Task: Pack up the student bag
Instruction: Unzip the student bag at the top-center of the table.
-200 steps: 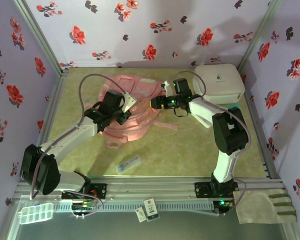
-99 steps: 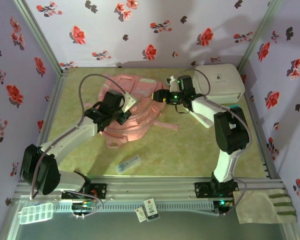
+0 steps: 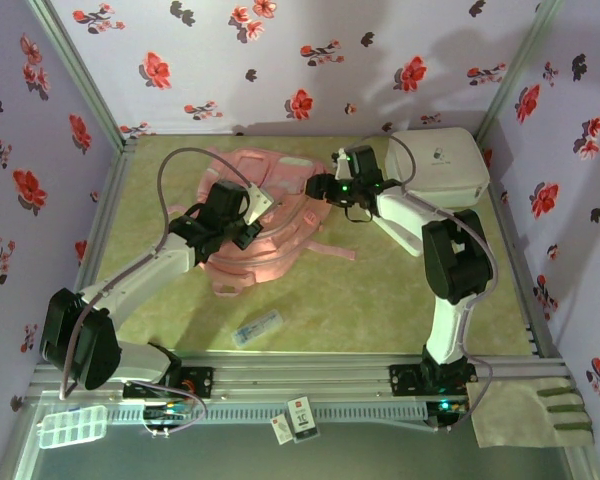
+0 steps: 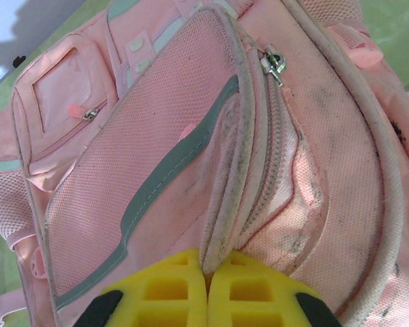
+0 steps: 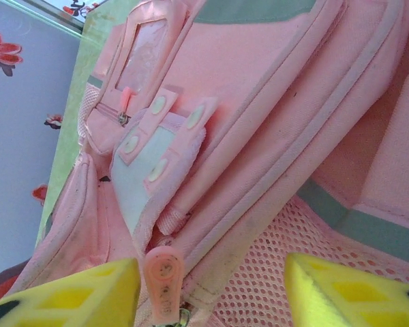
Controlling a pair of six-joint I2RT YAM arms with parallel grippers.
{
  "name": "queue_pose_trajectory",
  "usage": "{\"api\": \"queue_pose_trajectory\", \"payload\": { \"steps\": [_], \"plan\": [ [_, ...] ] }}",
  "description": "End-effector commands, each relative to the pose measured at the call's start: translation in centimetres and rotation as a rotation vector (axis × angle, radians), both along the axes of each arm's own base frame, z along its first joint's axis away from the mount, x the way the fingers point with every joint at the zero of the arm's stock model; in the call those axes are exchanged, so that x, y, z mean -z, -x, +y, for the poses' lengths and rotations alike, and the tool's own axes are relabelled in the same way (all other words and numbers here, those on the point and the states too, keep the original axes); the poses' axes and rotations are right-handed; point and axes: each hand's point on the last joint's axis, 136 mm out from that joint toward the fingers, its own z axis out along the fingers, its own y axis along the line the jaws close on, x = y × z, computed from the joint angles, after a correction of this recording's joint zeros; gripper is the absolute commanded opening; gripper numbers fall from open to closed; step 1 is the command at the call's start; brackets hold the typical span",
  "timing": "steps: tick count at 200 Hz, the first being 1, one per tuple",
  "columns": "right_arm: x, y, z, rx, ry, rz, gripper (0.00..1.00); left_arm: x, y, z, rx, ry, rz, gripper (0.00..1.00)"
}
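The student bag (image 3: 280,205), a soft pink backpack, lies flat in the back middle of the table. My left gripper (image 3: 248,212) rests on its middle. In the left wrist view the yellow fingertips (image 4: 170,293) of the left gripper (image 4: 208,289) are shut on a raised fold of the bag's zip seam (image 4: 235,197), and a metal zip pull (image 4: 274,65) lies farther along it. My right gripper (image 3: 320,188) is at the bag's right edge, open. A pink rubber zip tab (image 5: 163,281) stands between the jaws of the right gripper (image 5: 211,293), close to the left finger (image 5: 75,296).
A white rounded hard case (image 3: 438,165) sits at the back right, just behind the right arm. A small clear flat item (image 3: 257,328) lies on the green table near the front. Loose pink straps (image 3: 330,248) trail to the bag's right. Floral walls enclose the table.
My right gripper has shifted a little toward the back along the bag's right edge, and its wrist has turned. The left gripper and the bag have stayed put.
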Motion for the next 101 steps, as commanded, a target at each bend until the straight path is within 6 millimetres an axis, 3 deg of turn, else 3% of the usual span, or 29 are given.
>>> {"api": "queue_pose_trajectory", "payload": {
  "steps": [1, 50, 101],
  "plan": [
    [-1.2, -0.1, 0.0, -0.007, 0.047, -0.034, 0.55, -3.3, -1.3, -0.8, -0.020, 0.104, -0.079, 0.00],
    [-1.1, 0.0, 0.2, -0.025, 0.115, -0.054, 0.41, -3.3, -1.3, -0.9, -0.022, 0.107, -0.077, 0.00],
    [-2.0, 0.2, 1.3, -0.064, 0.097, -0.075, 0.38, -3.2, -1.3, -0.9, -0.022, 0.105, -0.072, 0.00]
  ]
}}
